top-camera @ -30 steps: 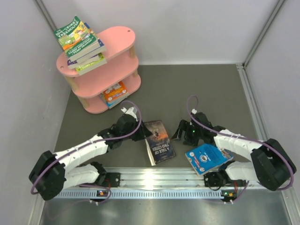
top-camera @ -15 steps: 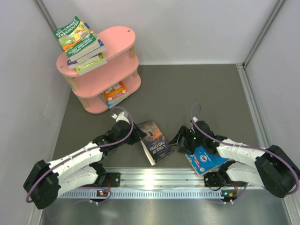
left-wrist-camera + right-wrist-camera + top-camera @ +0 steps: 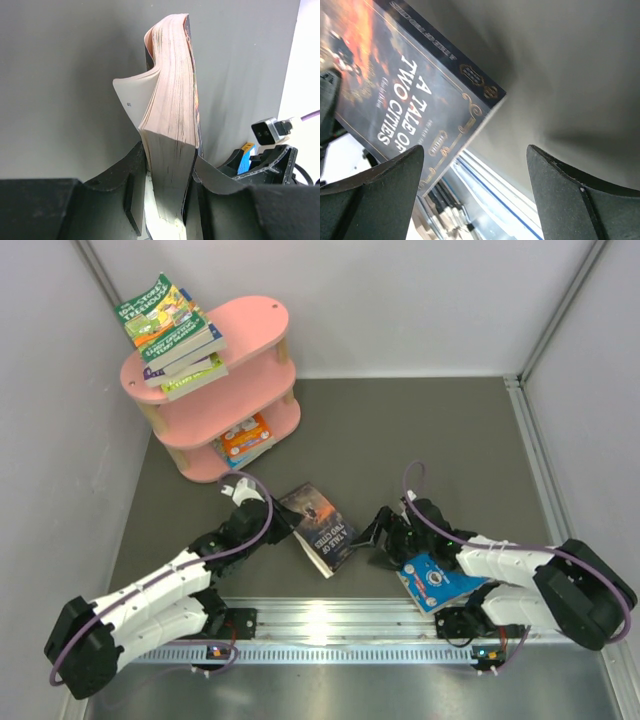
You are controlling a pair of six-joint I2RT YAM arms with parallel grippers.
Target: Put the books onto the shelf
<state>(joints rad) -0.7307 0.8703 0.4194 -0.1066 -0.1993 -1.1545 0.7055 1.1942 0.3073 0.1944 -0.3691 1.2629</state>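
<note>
The left gripper clamps the dark "A Tale of Two Cities" paperback just in front of the pink shelf. Farther from the shelf, the right gripper gapes wide and empty beside a blue paperback.

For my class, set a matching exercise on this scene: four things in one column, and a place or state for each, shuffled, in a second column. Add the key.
Column one
1. dark book
2. blue book
3. orange book
4. right hand

Column two
A. open, holding nothing
B. on the bottom tier of the shelf
C. clamped in the left hand
D. lying flat on the table

Pairs: 1-C, 2-D, 3-B, 4-A
</note>
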